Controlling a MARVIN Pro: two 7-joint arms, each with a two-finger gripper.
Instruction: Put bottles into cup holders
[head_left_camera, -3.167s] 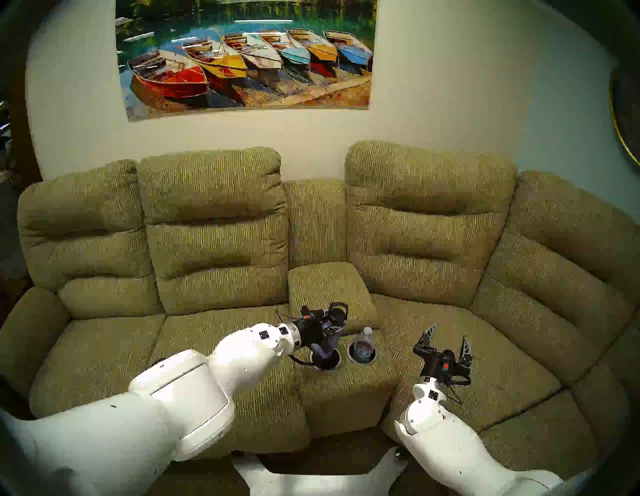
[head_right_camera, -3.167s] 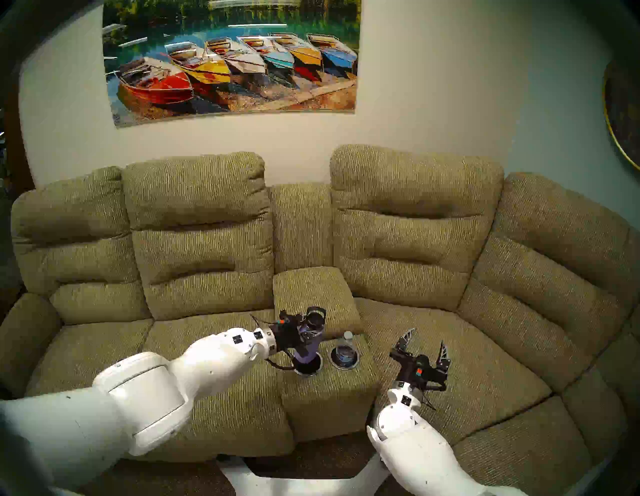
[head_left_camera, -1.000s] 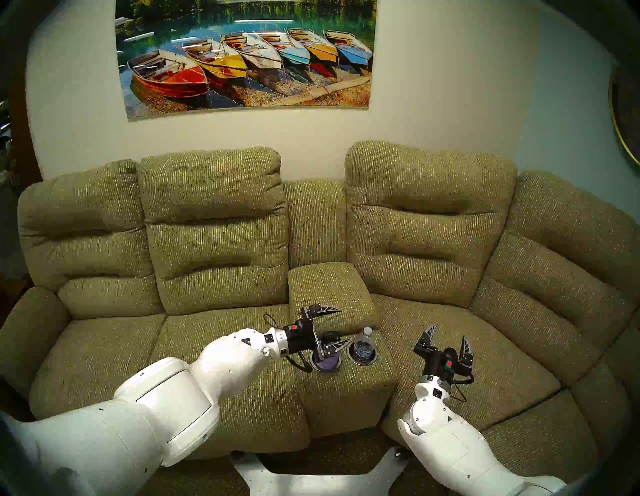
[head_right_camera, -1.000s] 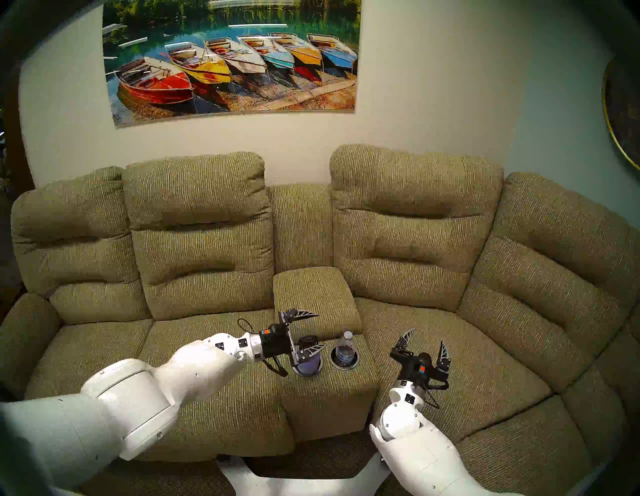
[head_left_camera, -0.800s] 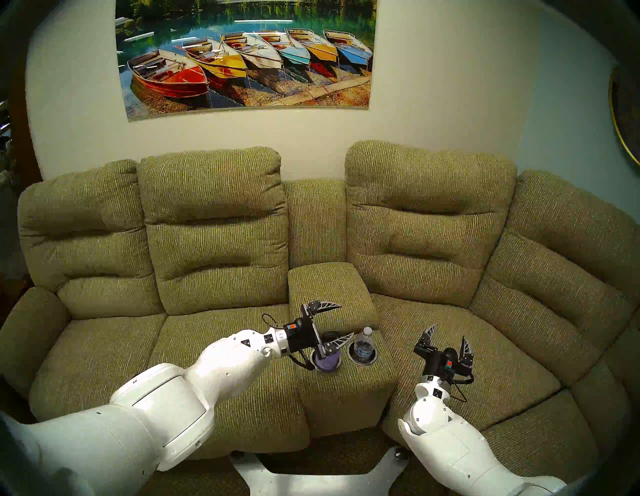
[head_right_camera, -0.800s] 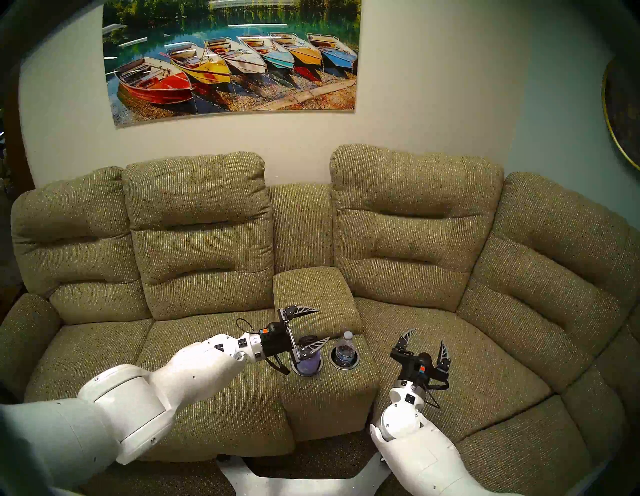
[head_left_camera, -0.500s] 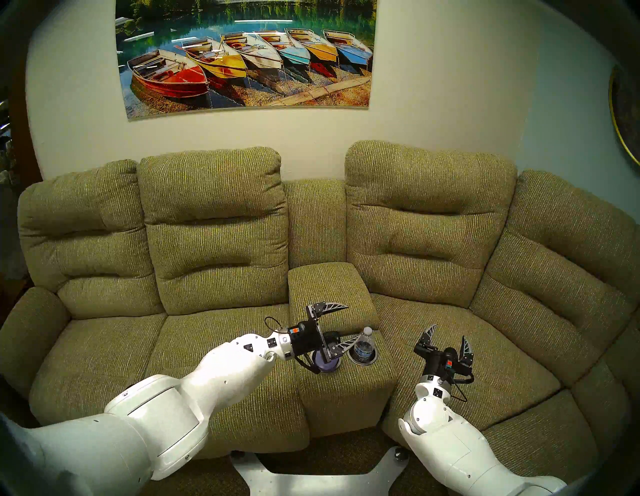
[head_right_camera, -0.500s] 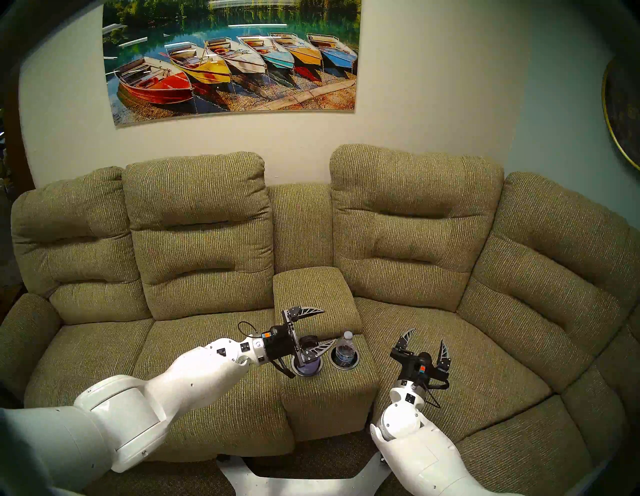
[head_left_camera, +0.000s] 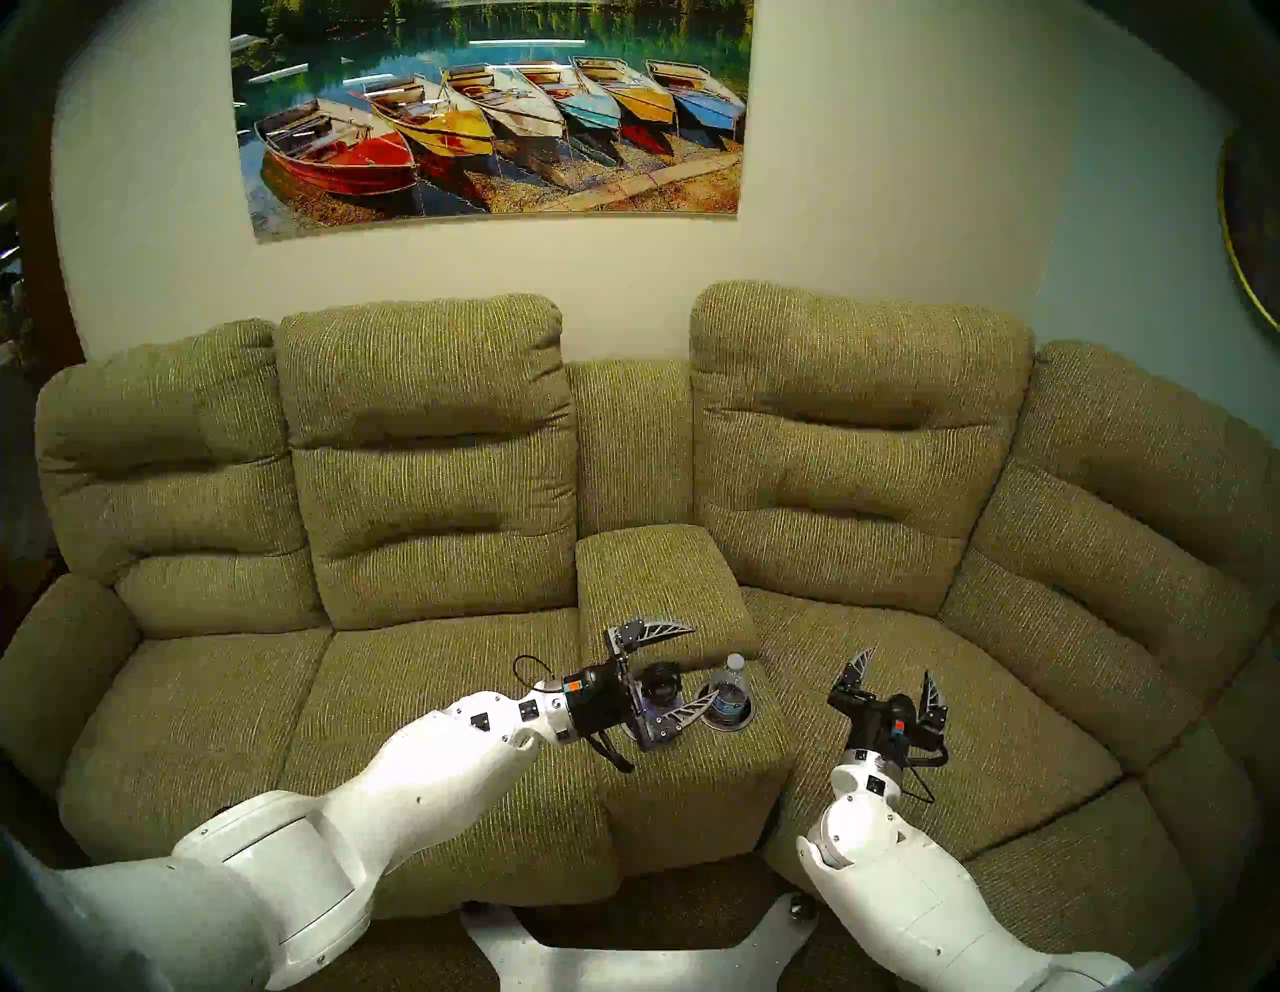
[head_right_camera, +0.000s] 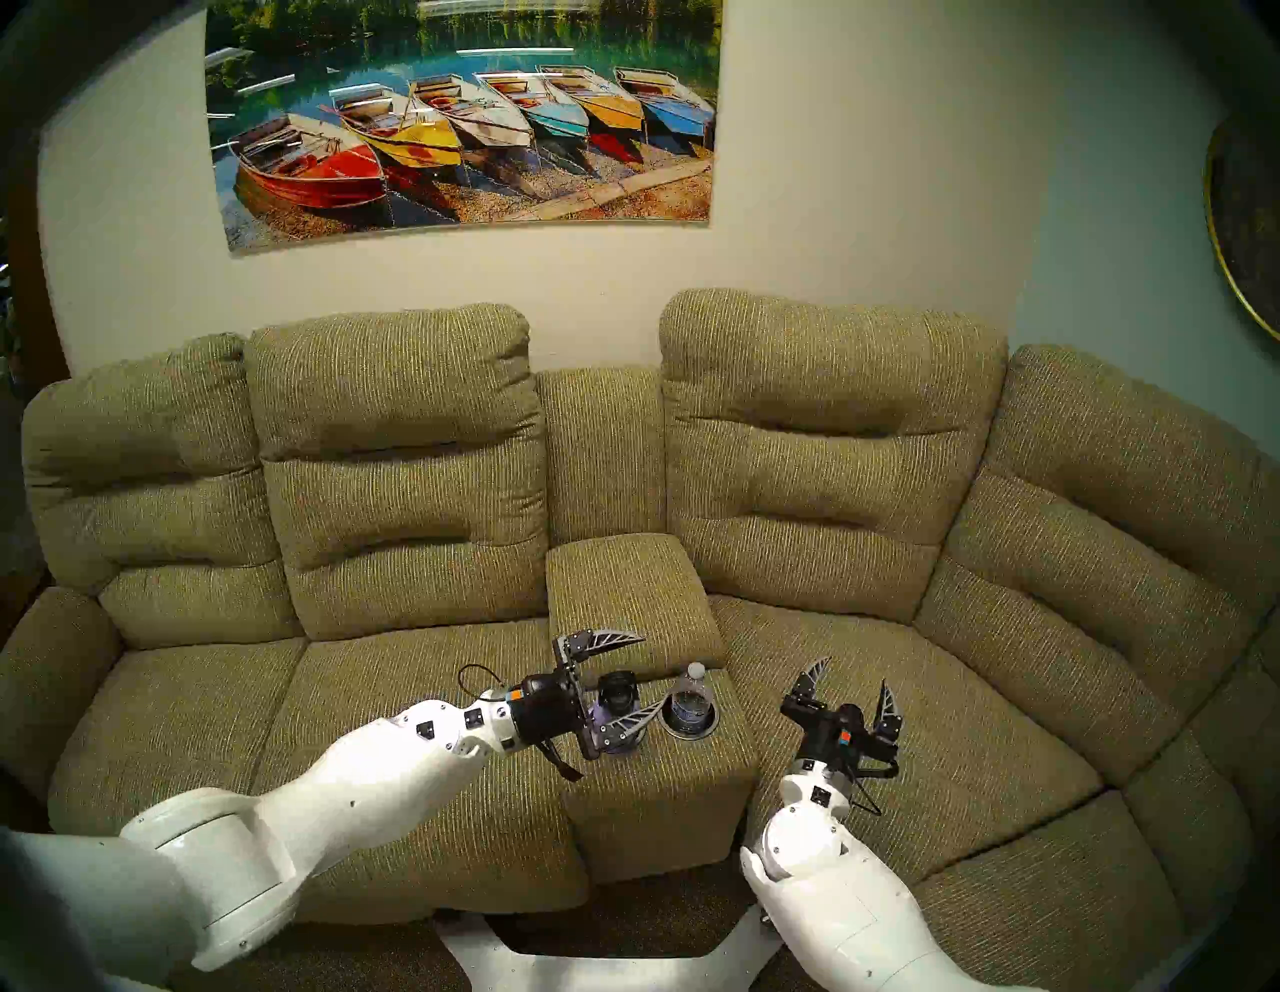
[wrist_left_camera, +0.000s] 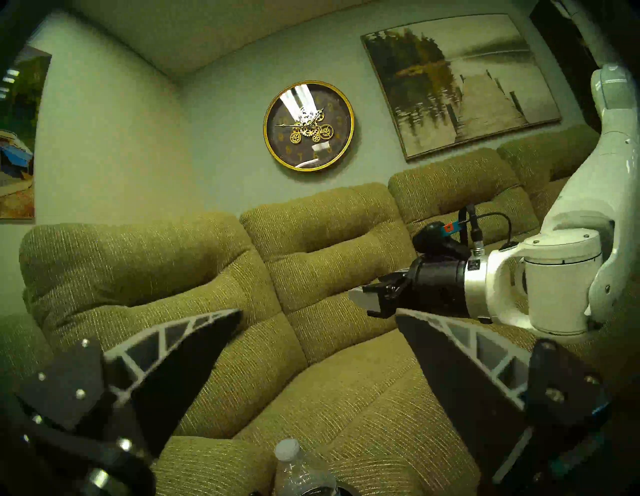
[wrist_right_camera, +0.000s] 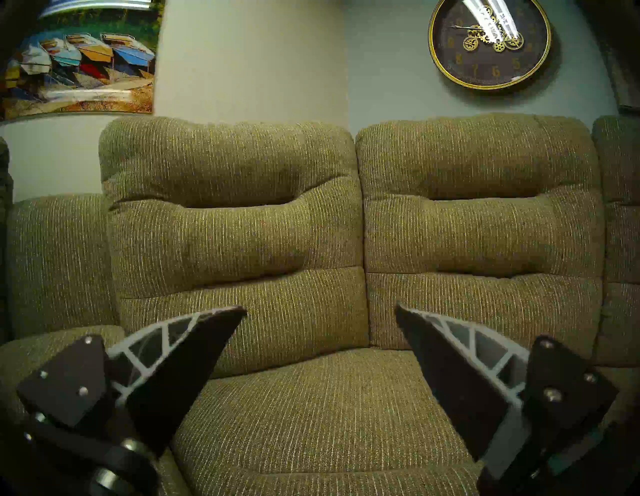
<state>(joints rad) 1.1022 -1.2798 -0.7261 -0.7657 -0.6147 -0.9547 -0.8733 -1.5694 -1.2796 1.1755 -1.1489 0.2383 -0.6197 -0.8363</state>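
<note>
The lavender flask (head_left_camera: 653, 708) with its black loop cap stands upright in the left cup holder, whose rim is mostly hidden behind my left gripper. My left gripper (head_left_camera: 703, 661) is open and empty, its fingers spread above and in front of the flask and apart from it. The clear water bottle (head_left_camera: 732, 687) stands in the right cup holder (head_left_camera: 727, 724); its white cap shows at the bottom of the left wrist view (wrist_left_camera: 287, 450). My right gripper (head_left_camera: 897, 665) is open and empty over the seat to the right of the console.
The cup holders sit in the olive-green console (head_left_camera: 692, 783) between two sofa seats, with a padded armrest (head_left_camera: 658, 575) just behind them. Seat cushions (wrist_right_camera: 318, 408) lie on both sides. A painting and a clock (wrist_left_camera: 308, 126) hang on the walls.
3.2 s ago my left gripper held the flask over the left holder. It has let go and opened, and over the last second the left arm has risen and drawn back slightly. The right arm is still.
</note>
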